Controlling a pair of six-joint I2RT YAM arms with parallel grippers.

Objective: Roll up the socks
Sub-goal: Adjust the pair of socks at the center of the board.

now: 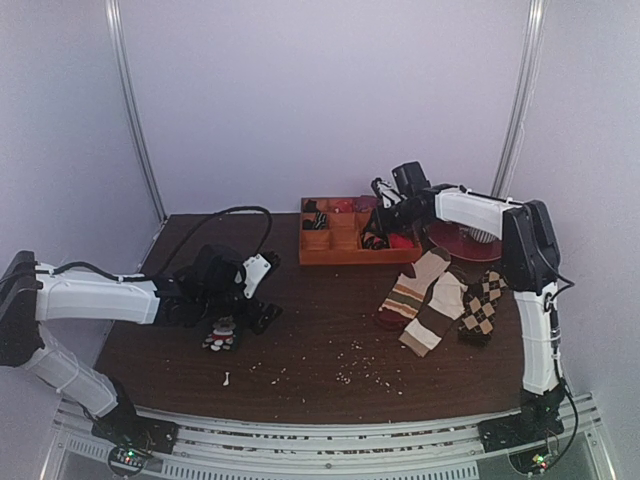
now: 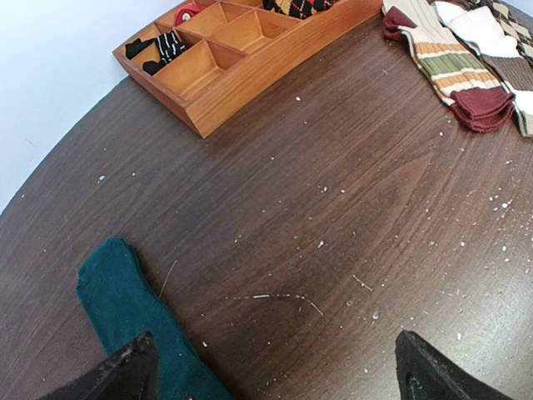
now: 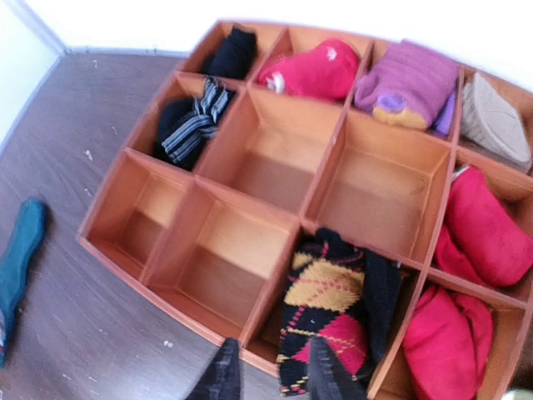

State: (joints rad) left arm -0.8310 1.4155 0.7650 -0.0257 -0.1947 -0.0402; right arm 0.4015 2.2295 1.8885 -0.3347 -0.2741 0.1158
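Note:
The black socks with the red and orange argyle pattern (image 3: 329,300) lie bundled in a front compartment of the wooden tray (image 3: 275,275). My right gripper (image 3: 275,375) hovers just above them with its fingers apart. One finger (image 3: 329,371) is over the bundle's near end and the other is over the tray's front wall, gripping nothing. In the top view this gripper (image 1: 385,215) is over the tray (image 1: 340,255). My left gripper (image 2: 275,367) is wide open and empty, low over the table, with the dark teal sock (image 2: 125,308) under its left finger.
Other tray compartments hold red, purple, grey and black-striped rolled socks. Striped socks (image 1: 410,290), a brown-and-white sock (image 1: 435,312) and a brown-and-beige argyle sock (image 1: 482,305) lie at the right. A red disc (image 1: 455,238) sits behind them. Crumbs dot the table.

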